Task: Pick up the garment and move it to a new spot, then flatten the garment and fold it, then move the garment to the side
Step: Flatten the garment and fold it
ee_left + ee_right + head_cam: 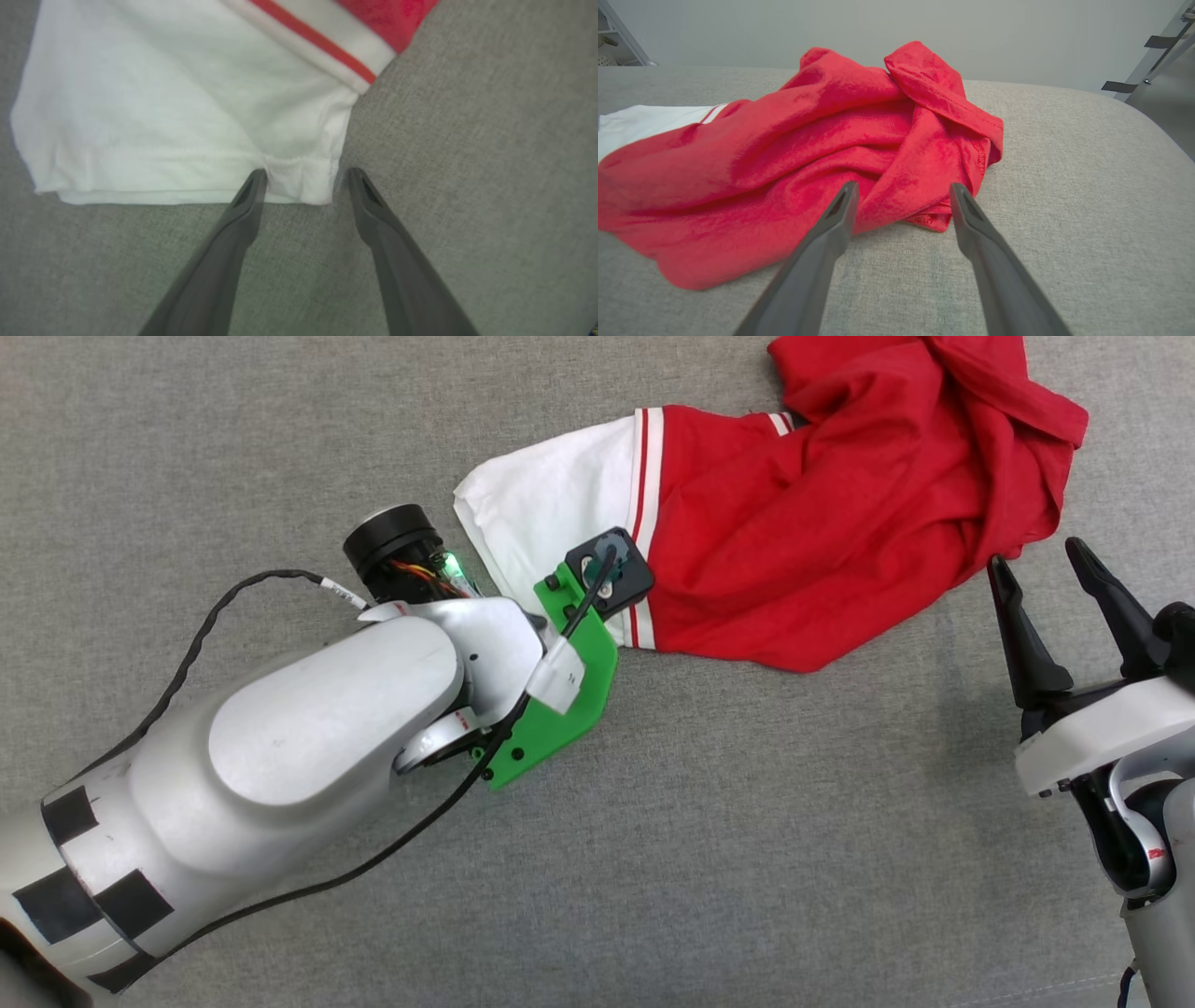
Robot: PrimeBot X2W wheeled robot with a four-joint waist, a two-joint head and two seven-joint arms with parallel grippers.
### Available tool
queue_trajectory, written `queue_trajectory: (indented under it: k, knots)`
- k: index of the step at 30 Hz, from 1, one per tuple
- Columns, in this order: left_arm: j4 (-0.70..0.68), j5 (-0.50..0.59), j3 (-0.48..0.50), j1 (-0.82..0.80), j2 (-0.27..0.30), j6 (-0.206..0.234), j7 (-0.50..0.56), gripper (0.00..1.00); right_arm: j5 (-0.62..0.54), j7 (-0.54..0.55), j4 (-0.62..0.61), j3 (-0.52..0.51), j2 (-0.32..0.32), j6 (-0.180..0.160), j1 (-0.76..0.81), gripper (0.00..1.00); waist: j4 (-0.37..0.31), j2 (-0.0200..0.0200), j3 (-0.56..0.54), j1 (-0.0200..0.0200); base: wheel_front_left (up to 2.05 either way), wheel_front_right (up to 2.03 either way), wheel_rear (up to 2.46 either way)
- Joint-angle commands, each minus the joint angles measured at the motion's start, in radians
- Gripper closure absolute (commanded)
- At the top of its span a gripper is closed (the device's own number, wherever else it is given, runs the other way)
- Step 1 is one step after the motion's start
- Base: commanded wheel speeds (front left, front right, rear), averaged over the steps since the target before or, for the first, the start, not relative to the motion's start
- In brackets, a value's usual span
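Note:
The garment [840,523] lies crumpled on the grey cloth surface, red body to the right and a white sleeve [551,504] spread to the left. My left wrist [579,616] hangs over the sleeve's near corner and hides the fingers in the head view. In the left wrist view my left gripper [306,173] is open, its two tips on either side of the hem corner of the white sleeve [187,102]. My right gripper [1036,555] is open just off the garment's right edge. In the right wrist view the right gripper [903,186] faces the bunched red garment [808,154] with nothing between its fingers.
The grey padded surface [700,859] stretches wide below the garment. Its rounded far edge [1134,112] meets a pale wall. A metal frame [1153,51] stands at the upper right, beyond the surface. A black cable [201,644] loops beside my left forearm.

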Motion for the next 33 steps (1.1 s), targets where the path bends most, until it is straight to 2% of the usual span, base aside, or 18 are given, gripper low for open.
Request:
queue_trajectory:
  k: [1, 4, 7, 17, 21, 24, 25, 26, 27, 28, 33]
  knots:
    - [0.025, 0.008, -0.036, 0.068, 0.021, -0.004, -0.004, 1.0, 0.005, -0.008, 0.007, 0.001, -0.003, -0.001, -0.015, 0.0, 0.007, 0.0, -0.014, 0.0, 0.0, 0.0, 0.0]
    - [0.032, -0.015, -0.036, 0.047, 0.043, -0.004, -0.075, 1.0, 0.007, -0.011, 0.017, -0.002, -0.008, -0.001, -0.005, 0.0, 0.022, 0.0, -0.042, 0.0, 0.0, 0.0, 0.0]
    - [0.035, -0.039, -0.037, 0.02, 0.089, -0.004, -0.147, 1.0, 0.01, -0.013, 0.023, -0.01, -0.014, -0.001, 0.012, 0.0, 0.039, 0.0, -0.076, 0.0, 0.0, 0.0, 0.0]
    - [0.075, -0.068, -0.037, 0.089, 0.27, -0.004, -0.231, 1.0, 0.026, 0.006, 0.011, -0.033, -0.023, -0.001, 0.075, 0.0, 0.086, 0.0, -0.145, 0.0, 0.0, 0.0, 0.0]
    - [0.13, -0.112, -0.037, 0.148, 0.292, -0.004, -0.269, 1.0, 0.031, 0.022, 0.001, -0.032, -0.025, -0.001, 0.086, 0.0, 0.092, 0.0, -0.145, 0.0, 0.0, 0.0, 0.0]
    - [0.176, -0.121, -0.033, 0.176, 0.281, -0.004, -0.315, 1.0, 0.035, 0.032, -0.005, -0.031, -0.03, -0.001, 0.091, 0.0, 0.096, 0.0, -0.144, 0.0, 0.0, 0.0, 0.0]
    - [0.195, -0.125, -0.027, 0.183, 0.269, -0.004, -0.344, 0.26, 0.035, 0.036, -0.007, -0.031, -0.033, -0.001, 0.093, 0.0, 0.099, 0.0, -0.148, 0.0, 0.0, 0.0, 0.0]
    - [0.207, -0.123, -0.02, 0.188, 0.259, -0.001, -0.374, 0.0, 0.035, 0.039, -0.01, -0.031, -0.037, -0.001, 0.093, 0.0, 0.102, 0.0, -0.152, 0.0, 0.0, 0.0, 0.0]
    - [0.221, -0.122, -0.009, 0.193, 0.244, 0.008, -0.415, 0.0, 0.034, 0.041, -0.015, -0.033, -0.042, -0.001, 0.092, 0.0, 0.105, 0.0, -0.159, 0.0, 0.0, 0.0, 0.0]
    - [0.238, -0.084, 0.016, 0.199, 0.209, 0.042, -0.544, 0.0, 0.027, 0.048, -0.032, -0.035, -0.061, -0.001, 0.086, 0.0, 0.118, 0.0, -0.186, 0.0, 0.0, 0.0, 0.0]
    - [0.236, -0.055, 0.086, 0.237, 0.151, 0.14, -0.794, 0.0, 0.024, 0.078, -0.084, -0.038, -0.104, -0.001, 0.056, 0.0, 0.151, 0.0, -0.236, 0.0, 0.0, 0.0, 0.0]
